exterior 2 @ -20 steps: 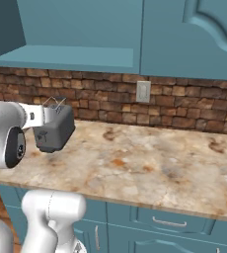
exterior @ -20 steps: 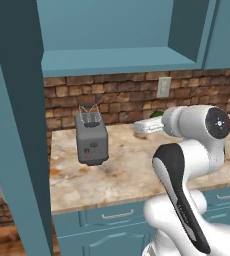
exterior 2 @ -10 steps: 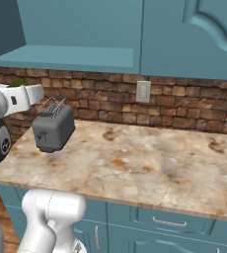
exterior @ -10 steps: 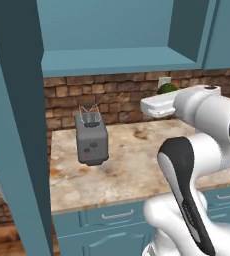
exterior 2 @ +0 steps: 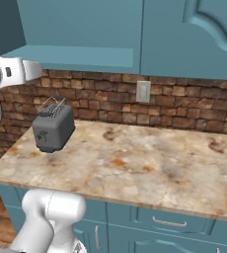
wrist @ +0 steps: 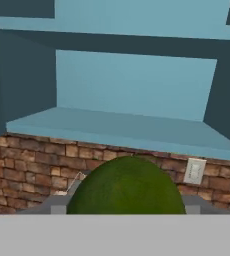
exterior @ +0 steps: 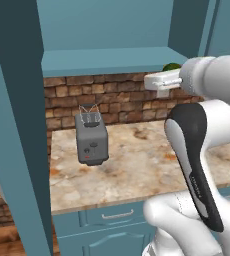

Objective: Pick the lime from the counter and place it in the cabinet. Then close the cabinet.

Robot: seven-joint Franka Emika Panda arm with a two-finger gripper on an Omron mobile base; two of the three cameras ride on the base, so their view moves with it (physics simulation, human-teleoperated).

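The gripper has the lime clamped between its fingers, up in front of the open cabinet, level with its bottom shelf's front edge.

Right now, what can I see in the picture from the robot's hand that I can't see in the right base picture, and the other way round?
Hand view alone: the small dark green round lime looms close at the bottom, in front of the open teal-blue wall cabinet, whose back wall and upper shelf show.

Right base view alone: the wide beige marbled stone counter, the teal drawers with silver handles, and a closed raised-panel cabinet door.

Both: the cabinet's bottom shelf, the brown brick wall, the pale wall switch plate, and the grey toaster, of which the hand view catches just the top.
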